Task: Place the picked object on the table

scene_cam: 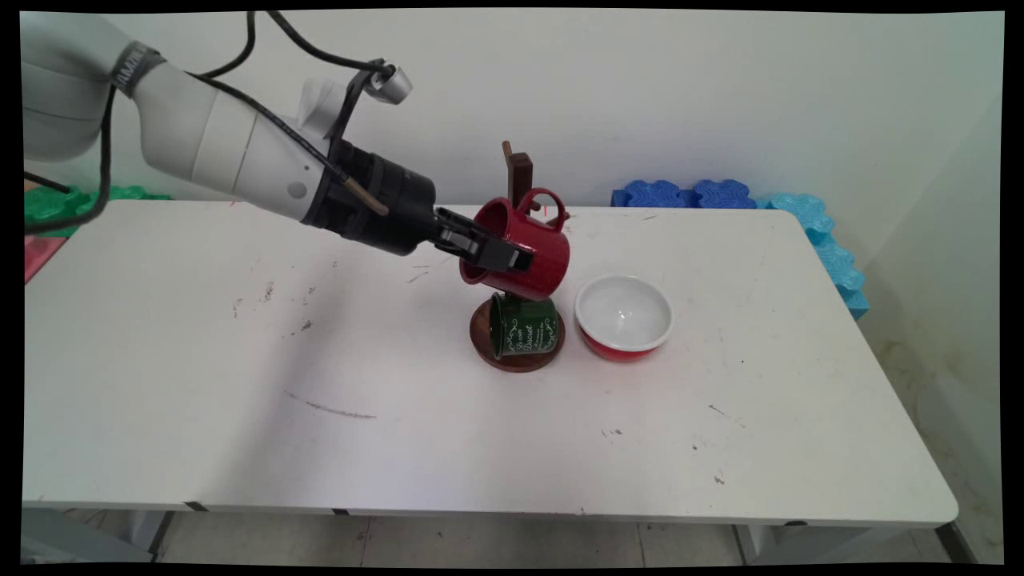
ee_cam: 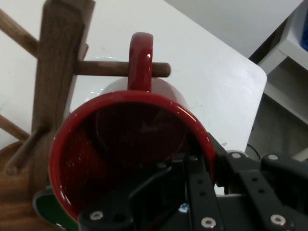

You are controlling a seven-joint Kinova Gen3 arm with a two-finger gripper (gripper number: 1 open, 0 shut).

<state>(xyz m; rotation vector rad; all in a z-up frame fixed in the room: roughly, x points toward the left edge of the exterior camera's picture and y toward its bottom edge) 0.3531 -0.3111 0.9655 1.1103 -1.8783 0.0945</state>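
White wall closes off the far side, and our table (scene_cam: 240,384) runs bare and scuffed from its near edge up to the wooden rack (scene_cam: 518,172), which we take as our landmark.

Nearest on that rack's round base hangs a green mug (scene_cam: 524,326), tipped on its side with its mouth turned to the picture's left, so it rides on a low peg rather than standing. Just right of the base, apart from it, sits a bowl (scene_cam: 624,316), red outside and white inside, upright.

Above the green mug we hold a red mug (scene_cam: 518,248), tilted with its mouth toward the arm. Our jaws (scene_cam: 502,254) pinch its rim, one finger (ee_cam: 144,192) inside the wall and one outside; that grip leaves the handle (ee_cam: 141,60) free. In the hand view the handle's loop sits around a peg (ee_cam: 120,69) jutting from the rack's post, so we judge the mug is borne partly by the peg and partly by us; whether the loop rests on the wood we cannot tell.

Behind the rack, blue foam pieces (scene_cam: 688,194) lie along the wall to the right, and green ones (scene_cam: 56,204) far to the left.
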